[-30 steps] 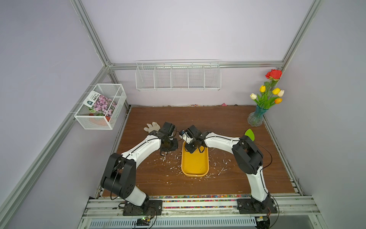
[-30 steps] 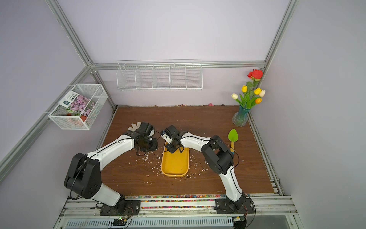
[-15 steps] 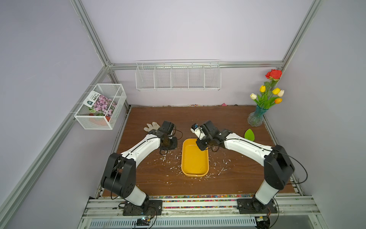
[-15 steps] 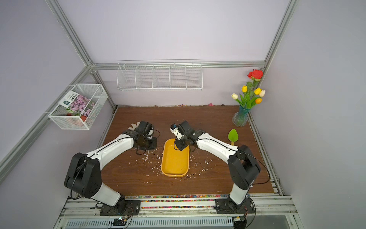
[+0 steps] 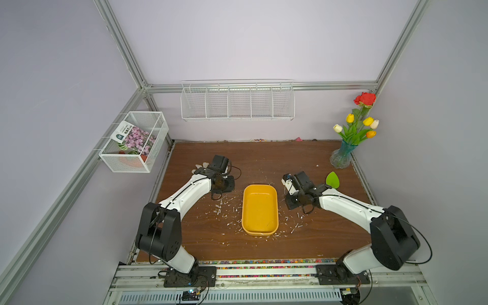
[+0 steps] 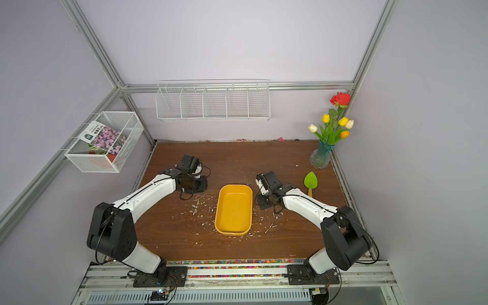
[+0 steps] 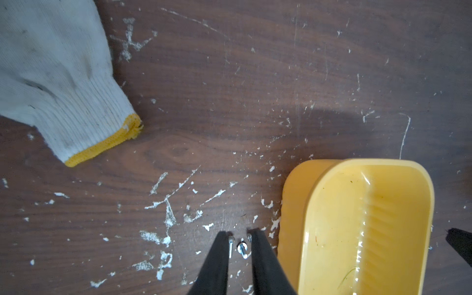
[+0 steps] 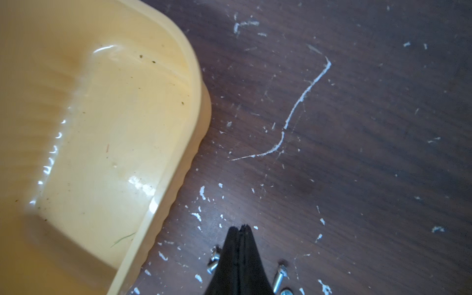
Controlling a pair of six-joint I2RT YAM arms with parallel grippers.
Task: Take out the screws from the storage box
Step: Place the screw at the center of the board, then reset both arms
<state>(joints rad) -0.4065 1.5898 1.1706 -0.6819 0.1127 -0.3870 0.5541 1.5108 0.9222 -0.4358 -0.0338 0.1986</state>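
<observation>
Mid-table, storage box [image 5: 260, 211], my L claw [image 7: 238, 236] at its 10 o'clock, jaws narrowly apart round screws [image 7: 241, 249] on tabletop [image 7: 255, 102], R claw [image 8: 241, 227] at 2 o'clock, pinched tight, more screws beside it.

The storage box [image 5: 260, 211], a shallow yellow-orange plastic tray with rounded corners and low walls, sat flat and upright mid-tabletop [image 5: 264, 161], its long axis running 12 to 6 o'clock in both top views. Its glossy floor, ribbed along one side, carried only a few dark specks and a thin green strand. Three tiny silver screws [image 7: 242, 248] lay on the wood outside the box at about its 10 o'clock, just beside the outer wall; one showed its round head, one lay lengthwise, one was half hidden. At least three more [image 8: 279, 275] lay loose on the wood at about the box's 3 o'clock, near the wall.
</observation>
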